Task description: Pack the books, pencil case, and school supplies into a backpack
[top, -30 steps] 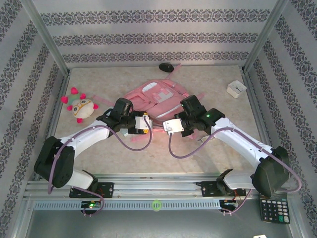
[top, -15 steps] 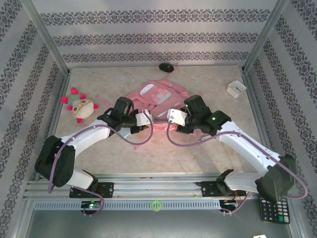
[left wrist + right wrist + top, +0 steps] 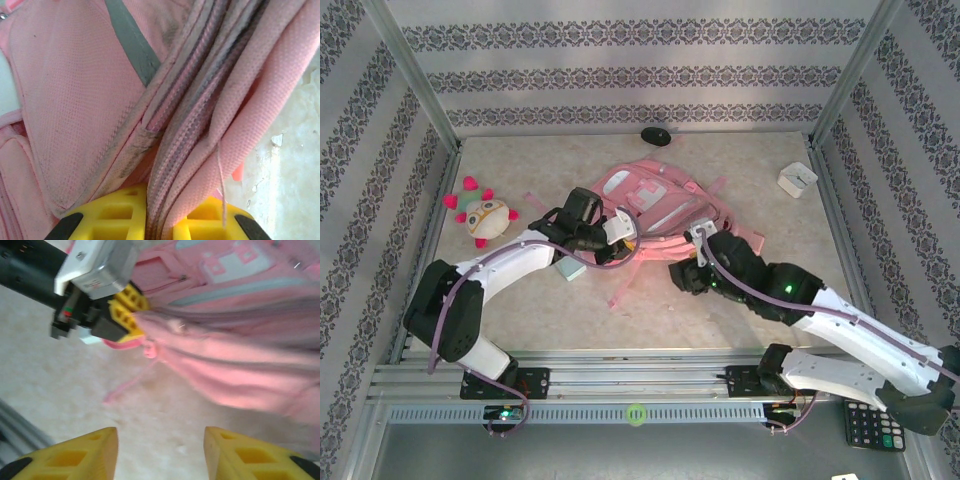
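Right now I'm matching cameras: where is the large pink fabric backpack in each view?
Top external: large pink fabric backpack at table centre.
Left wrist: backpack close up, across the frame.
Right wrist: backpack upper right.
Shared landmark: left gripper pinching its edge.

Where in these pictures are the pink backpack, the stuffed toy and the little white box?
pink backpack (image 3: 648, 190), top external view, on its pale front panel.
stuffed toy (image 3: 486, 218), top external view, on its round face.
white box (image 3: 797, 180), top external view, on its top face.
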`<act>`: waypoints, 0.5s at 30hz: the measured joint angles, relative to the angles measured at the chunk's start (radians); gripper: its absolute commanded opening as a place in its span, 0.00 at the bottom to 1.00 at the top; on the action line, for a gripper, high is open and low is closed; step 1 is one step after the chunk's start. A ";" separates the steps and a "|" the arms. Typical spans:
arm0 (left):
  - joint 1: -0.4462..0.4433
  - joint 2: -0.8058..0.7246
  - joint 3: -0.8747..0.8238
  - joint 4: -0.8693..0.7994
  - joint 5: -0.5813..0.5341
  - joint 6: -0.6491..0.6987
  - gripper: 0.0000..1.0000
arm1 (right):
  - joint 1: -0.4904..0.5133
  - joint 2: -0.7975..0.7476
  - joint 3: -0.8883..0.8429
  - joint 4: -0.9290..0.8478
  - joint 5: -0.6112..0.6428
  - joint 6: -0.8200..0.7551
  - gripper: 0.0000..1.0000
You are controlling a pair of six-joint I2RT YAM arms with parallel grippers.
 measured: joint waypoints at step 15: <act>0.000 0.025 0.055 -0.090 0.045 -0.067 0.00 | 0.101 0.288 -0.163 0.470 0.216 0.376 0.48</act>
